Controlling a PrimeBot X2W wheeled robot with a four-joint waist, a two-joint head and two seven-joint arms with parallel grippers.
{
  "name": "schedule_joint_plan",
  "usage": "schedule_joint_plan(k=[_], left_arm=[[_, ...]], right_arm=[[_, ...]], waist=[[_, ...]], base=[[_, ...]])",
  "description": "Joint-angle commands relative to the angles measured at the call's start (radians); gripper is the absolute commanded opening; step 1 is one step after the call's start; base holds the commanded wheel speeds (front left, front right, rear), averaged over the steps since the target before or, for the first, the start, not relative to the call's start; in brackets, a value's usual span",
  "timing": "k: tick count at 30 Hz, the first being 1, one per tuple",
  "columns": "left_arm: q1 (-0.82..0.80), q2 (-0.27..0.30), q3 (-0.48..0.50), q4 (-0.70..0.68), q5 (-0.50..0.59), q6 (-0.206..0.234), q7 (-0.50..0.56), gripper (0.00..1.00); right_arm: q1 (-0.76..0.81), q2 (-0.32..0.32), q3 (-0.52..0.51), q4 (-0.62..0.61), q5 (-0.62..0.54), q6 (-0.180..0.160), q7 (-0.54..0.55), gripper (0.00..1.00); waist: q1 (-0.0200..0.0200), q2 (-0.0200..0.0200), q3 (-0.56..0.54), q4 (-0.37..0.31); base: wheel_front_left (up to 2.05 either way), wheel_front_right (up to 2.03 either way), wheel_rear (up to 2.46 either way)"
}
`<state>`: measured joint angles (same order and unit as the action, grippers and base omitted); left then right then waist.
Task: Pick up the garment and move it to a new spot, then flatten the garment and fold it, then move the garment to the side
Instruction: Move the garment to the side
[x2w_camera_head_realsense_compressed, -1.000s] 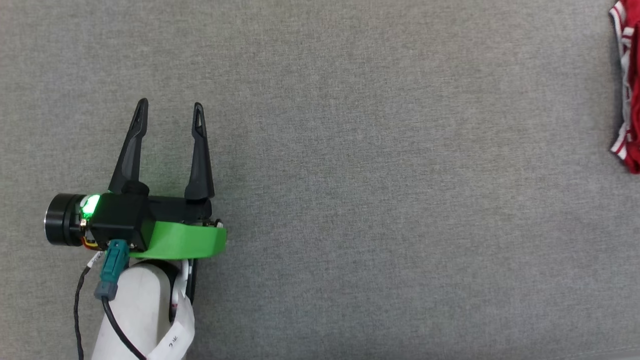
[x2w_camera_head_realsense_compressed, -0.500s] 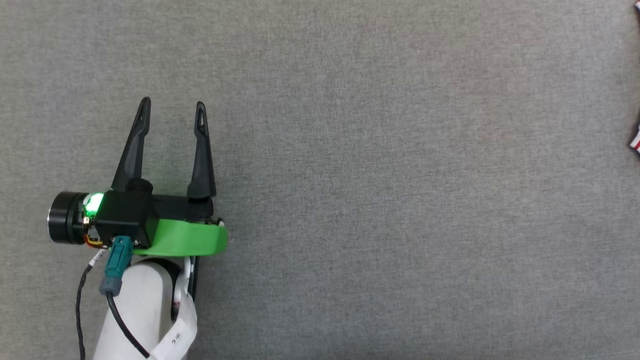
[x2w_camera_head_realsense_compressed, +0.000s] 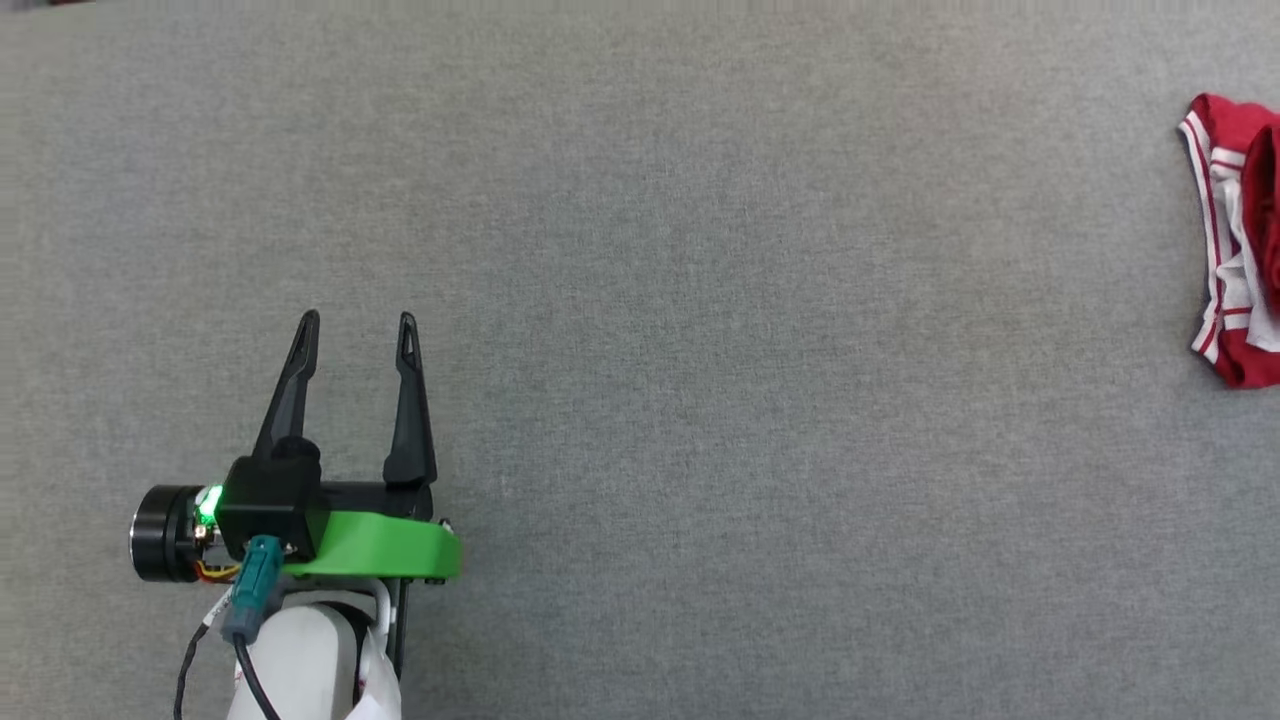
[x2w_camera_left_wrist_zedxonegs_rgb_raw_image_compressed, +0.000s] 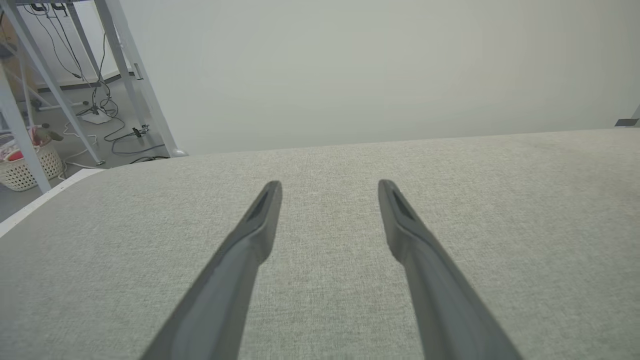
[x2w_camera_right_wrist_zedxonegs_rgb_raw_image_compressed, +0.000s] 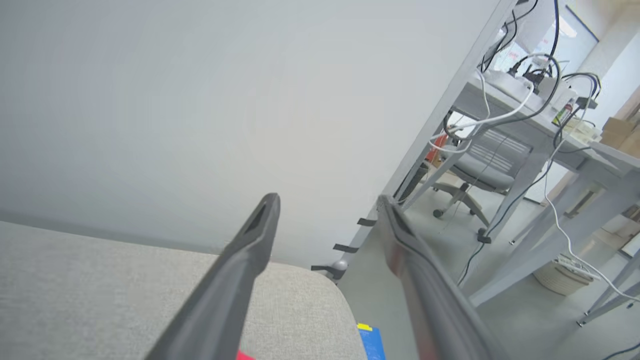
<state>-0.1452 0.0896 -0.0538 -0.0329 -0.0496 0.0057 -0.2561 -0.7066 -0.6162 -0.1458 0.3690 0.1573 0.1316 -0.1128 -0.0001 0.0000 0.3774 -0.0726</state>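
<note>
Garment (x2w_camera_head_realsense_compressed: 1235, 240) bunched at the right side of the grey counter (x2w_camera_head_realsense_compressed: 760, 300), red with white striped trim, left fingers (x2w_camera_head_realsense_compressed: 290, 395) spread and empty over the near left of the counter, well apart from it, right fingers (x2w_camera_right_wrist_zedxonegs_rgb_raw_image_compressed: 245, 250) parted with nothing between them

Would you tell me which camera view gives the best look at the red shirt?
The head view: the shirt lies bunched at its right edge, striped trim clear, partly cut off. The right wrist view catches a red sliver at its bottom edge. The left wrist view faces grey surface and wall.
</note>
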Motion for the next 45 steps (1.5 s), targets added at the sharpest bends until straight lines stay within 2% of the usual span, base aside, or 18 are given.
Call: schedule_joint_plan(k=[1,10,16,22,31,45], left_arm=[[0.015,-0.006,0.005,0.006,-0.009,0.006,-0.006,1.0],[0.063,-0.019,0.009,0.032,-0.024,0.005,-0.006,1.0],[0.076,-0.023,0.014,0.048,-0.026,-0.001,-0.006,1.0],[0.082,-0.026,0.017,0.063,-0.026,-0.007,-0.006,1.0],[0.109,-0.03,0.015,0.082,-0.031,-0.018,-0.006,1.0],[0.141,-0.034,0.005,0.095,-0.039,-0.039,-0.006,1.0]], right_arm=[[0.037,0.043,-0.011,-0.036,-0.022,-0.001,-0.037,1.0],[0.23,0.276,0.005,-0.239,-0.046,-0.001,-0.128,1.0],[0.355,0.387,0.047,-0.292,-0.036,-0.001,-0.137,1.0],[0.465,0.476,0.083,-0.293,-0.041,-0.001,-0.144,1.0],[0.617,0.542,0.098,-0.322,-0.036,-0.001,-0.148,1.0],[0.747,0.564,0.083,-0.387,-0.028,-0.001,-0.149,1.0]], waist=[[0.0001,0.0,-0.082,0.04],[0.0001,0.0,-0.186,0.092],[0.0001,0.0,-0.216,0.118],[0.0001,0.0,-0.235,0.132],[0.0001,0.0,-0.273,0.142],[0.0001,0.0,-0.306,0.149]], base=[[0.0,0.0,0.0],[0.0,0.0,0.0],[0.0,0.0,0.0],[0.0,0.0,0.0],[0.0,0.0,0.0],[0.0,0.0,0.0]])
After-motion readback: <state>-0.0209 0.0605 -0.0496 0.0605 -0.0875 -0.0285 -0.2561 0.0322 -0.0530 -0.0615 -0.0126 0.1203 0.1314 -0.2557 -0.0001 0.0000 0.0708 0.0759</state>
